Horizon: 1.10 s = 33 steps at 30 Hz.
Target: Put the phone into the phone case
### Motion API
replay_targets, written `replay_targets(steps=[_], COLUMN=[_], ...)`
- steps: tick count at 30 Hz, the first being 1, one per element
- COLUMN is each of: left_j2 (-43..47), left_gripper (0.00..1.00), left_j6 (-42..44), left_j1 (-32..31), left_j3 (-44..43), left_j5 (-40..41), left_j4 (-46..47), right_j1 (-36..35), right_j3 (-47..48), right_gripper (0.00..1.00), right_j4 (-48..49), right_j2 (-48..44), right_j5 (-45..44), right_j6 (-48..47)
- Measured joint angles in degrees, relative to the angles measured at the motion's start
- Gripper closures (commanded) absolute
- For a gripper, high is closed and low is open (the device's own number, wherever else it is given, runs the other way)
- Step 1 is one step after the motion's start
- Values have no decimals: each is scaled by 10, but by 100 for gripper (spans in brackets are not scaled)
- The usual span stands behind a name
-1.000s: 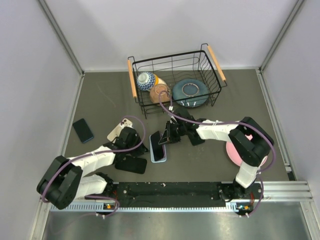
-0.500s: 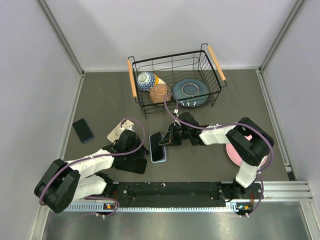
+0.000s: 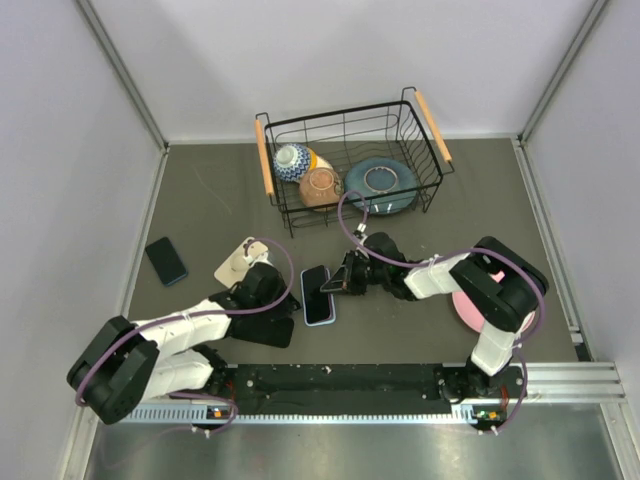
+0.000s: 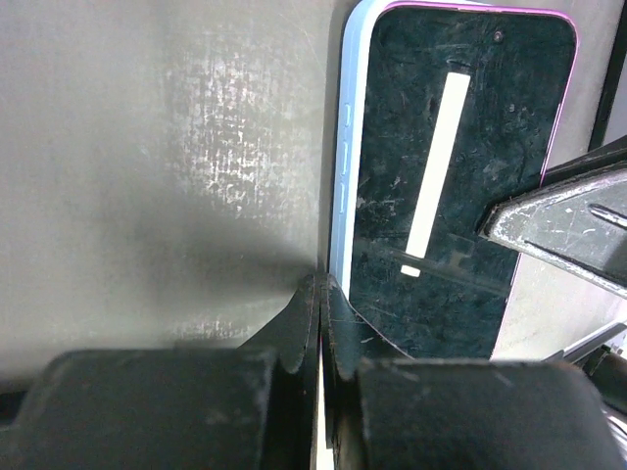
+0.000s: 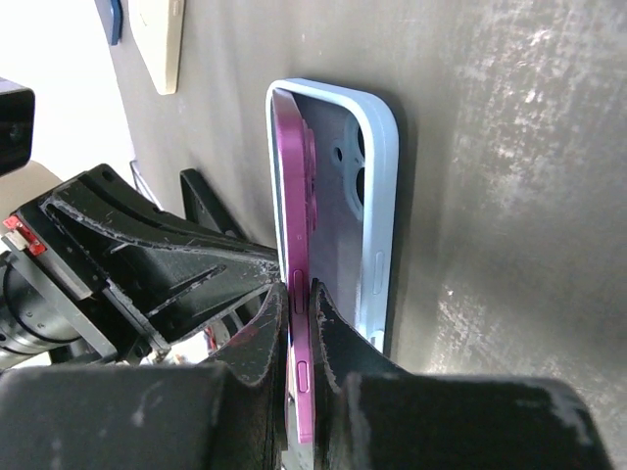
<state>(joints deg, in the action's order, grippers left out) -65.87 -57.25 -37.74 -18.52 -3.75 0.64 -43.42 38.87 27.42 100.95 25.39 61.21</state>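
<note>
The phone [image 5: 292,196] has a pink rim and a black screen [image 4: 451,176]. It stands tilted on one long edge inside the light blue phone case [image 5: 377,196], which lies flat on the table [image 3: 318,318]. My right gripper [image 5: 299,294] is shut on the phone's raised long edge, beside its side buttons. My left gripper [image 4: 321,286] is shut with nothing in it, and its tips press against the case's outer left edge near a corner. In the top view the left gripper [image 3: 292,297] and the right gripper [image 3: 335,284] flank the case.
A wire basket [image 3: 432,125] at the back holds bowls and a dark plate. A dark blue phone [image 3: 166,261], a beige phone [image 3: 238,260] and a black case [image 3: 262,329] lie to the left. A pink plate [image 3: 462,305] sits under the right arm.
The right arm has swung lower, bringing the phone down closer to the case. The left gripper has barely moved, staying beside the case's edge.
</note>
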Motion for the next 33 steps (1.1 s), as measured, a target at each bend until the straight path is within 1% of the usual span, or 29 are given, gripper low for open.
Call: replay_targets(steps=[3,4,6,7,9,10,11,12,13,14,16,17,19,21,22,27,33], left_j2=[4,5,11,15,31,45,55,67,75,81,92,96,101,101,98,55,7], left_gripper=[100,100,100,100,100,99,98,96,94,89,85,79,71,65,64,62,59], left_j6=[-3,-5,-10,-12,-14,-13,-12,-9,-6,-2,8,13,23,32,35,46,53], left_j1=[-5,-7,-11,-14,-20,-22,-23,-23,-23,-23,-23,-23,-23,-22,-21,-18,-15], left_j3=[0,0,0,0,0,0,-1,-5,-12,-18,-37,-45,-60,-67,-69,-71,-71], left_j5=[9,12,14,13,11,13,15,20,28,35,49,54,64,68,69,57,21], left_j4=[-3,-5,-12,-17,-31,-41,-50,-65,-80,-91,-112,-118,-123,-123,-123,-120,-99], right_j1=[0,0,-3,-5,-10,-11,-12,-12,-12,-12,-12,-12,-12,-12,-12,-12,-13], right_j3=[-2,-2,-2,-1,-1,-1,-1,-1,0,2,3,3,4,5,5,5,1], right_gripper=[90,84,77,72,68,62,59,56,50,47,40,38,33,32,30,27,26], right_j4=[-5,-12,-29,-48,-91,-114,-130,-146,-165,-182,-205,-217,-233,-242,-244,-237,-200], right_j2=[-2,-5,-15,-23,-42,-54,-64,-75,-89,-100,-119,-131,-148,-154,-154,-153,-132], right_j5=[-6,-8,-13,-18,-26,-33,-36,-41,-48,-54,-64,-69,-79,-82,-83,-76,-61], right_j6=[-1,-2,-6,-10,-19,-25,-29,-32,-39,-44,-52,-57,-65,-77,-80,-94,-105])
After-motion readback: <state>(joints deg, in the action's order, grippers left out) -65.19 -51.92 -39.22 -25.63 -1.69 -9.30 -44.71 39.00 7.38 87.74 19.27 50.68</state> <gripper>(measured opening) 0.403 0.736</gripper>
